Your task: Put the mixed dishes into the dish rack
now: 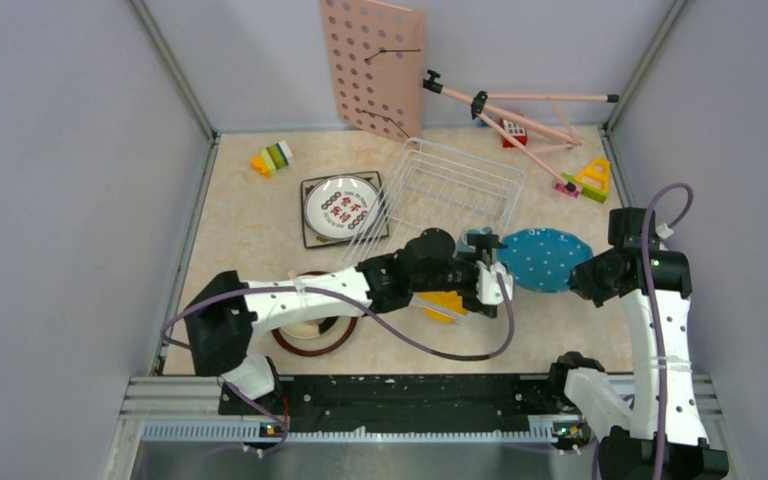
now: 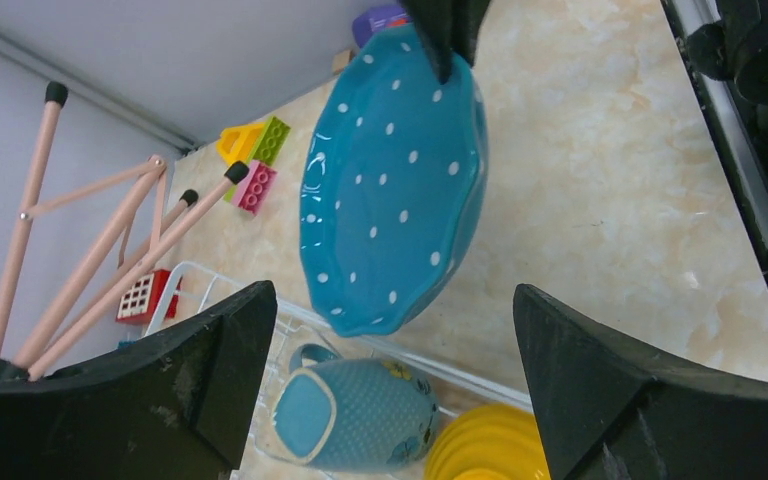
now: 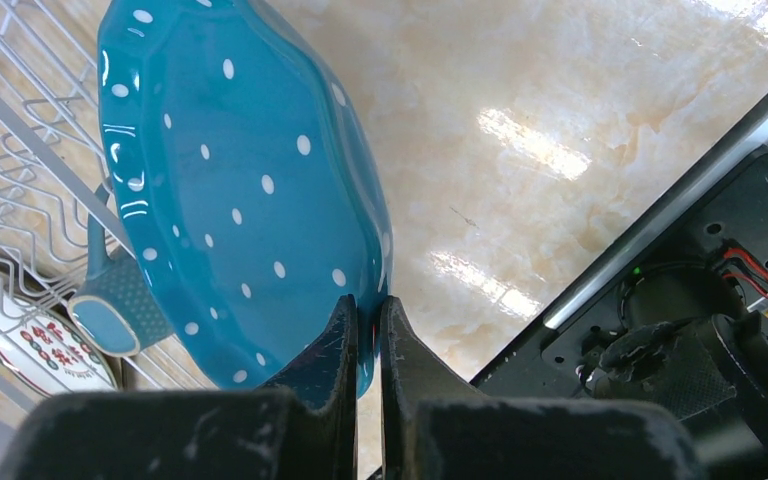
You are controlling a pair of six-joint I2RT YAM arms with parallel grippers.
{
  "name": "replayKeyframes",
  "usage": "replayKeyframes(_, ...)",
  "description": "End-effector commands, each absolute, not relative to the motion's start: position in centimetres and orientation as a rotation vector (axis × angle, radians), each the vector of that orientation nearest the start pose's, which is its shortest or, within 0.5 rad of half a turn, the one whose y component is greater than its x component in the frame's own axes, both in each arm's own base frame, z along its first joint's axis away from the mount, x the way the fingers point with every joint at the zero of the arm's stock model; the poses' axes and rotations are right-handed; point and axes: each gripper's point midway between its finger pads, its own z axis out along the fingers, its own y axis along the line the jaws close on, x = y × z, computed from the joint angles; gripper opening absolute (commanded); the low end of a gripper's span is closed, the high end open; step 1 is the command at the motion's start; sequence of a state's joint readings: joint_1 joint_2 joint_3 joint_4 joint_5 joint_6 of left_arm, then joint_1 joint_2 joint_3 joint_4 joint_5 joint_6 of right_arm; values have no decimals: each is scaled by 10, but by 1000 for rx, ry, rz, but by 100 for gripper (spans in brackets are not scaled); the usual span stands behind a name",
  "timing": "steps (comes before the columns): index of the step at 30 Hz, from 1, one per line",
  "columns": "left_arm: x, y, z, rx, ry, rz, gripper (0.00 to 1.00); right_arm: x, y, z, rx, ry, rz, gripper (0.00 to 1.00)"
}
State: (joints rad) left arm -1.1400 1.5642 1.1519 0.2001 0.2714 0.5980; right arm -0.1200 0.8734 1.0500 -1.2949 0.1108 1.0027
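**A:** Where's your blue polka-dot plate point(image 1: 550, 258)?

**B:** Your right gripper point(image 3: 365, 305) is clenched on its rim. It holds the plate tilted on edge, just beside the right side of the dish rack point(image 1: 460, 152).

**A:** And your left gripper point(image 2: 390, 300)?

**B:** Its jaws are spread wide and grasp nothing. It faces the plate's dotted face, with the blue-grey mug point(image 2: 360, 415) and the yellow bowl point(image 2: 490, 445) below, by the rack's near corner.

**A:** The other dishes?

**B:** Your white plate with characters point(image 1: 341, 206) lies on the square floral plate point(image 1: 310, 237), left of the rack. The brown-rimmed plate point(image 1: 315, 345) is under your left arm.
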Motion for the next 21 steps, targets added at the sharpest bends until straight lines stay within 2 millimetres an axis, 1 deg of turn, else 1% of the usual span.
replayKeyframes(1,190,-498,264,1528,835,-483,94,201,-2,226,1373,2108,273,0)
replayKeyframes(8,176,-527,240,1612,812,-497,94,202,-1,230,1353,2114,280,0)
replayKeyframes(10,176,-534,232,1628,821,-486,94,202,0,232,1349,2113,290,0)
replayKeyframes(11,178,-538,231,1624,826,-475,92,203,1,232,1346,2116,296,0)
replayKeyframes(13,182,-547,228,1614,839,-458,84,203,3,234,1342,2116,307,0)
replayKeyframes(16,188,-561,224,1589,840,-437,69,201,0,239,1334,2104,290,0)
replayKeyframes(19,192,-576,218,1557,829,-417,60,198,-9,250,1334,2059,246,0)
replayKeyframes(20,193,-582,218,1537,824,-412,52,198,-11,254,1327,2041,235,0)
replayKeyframes(21,194,-587,222,1513,819,-414,43,197,-14,258,1321,2025,220,0)
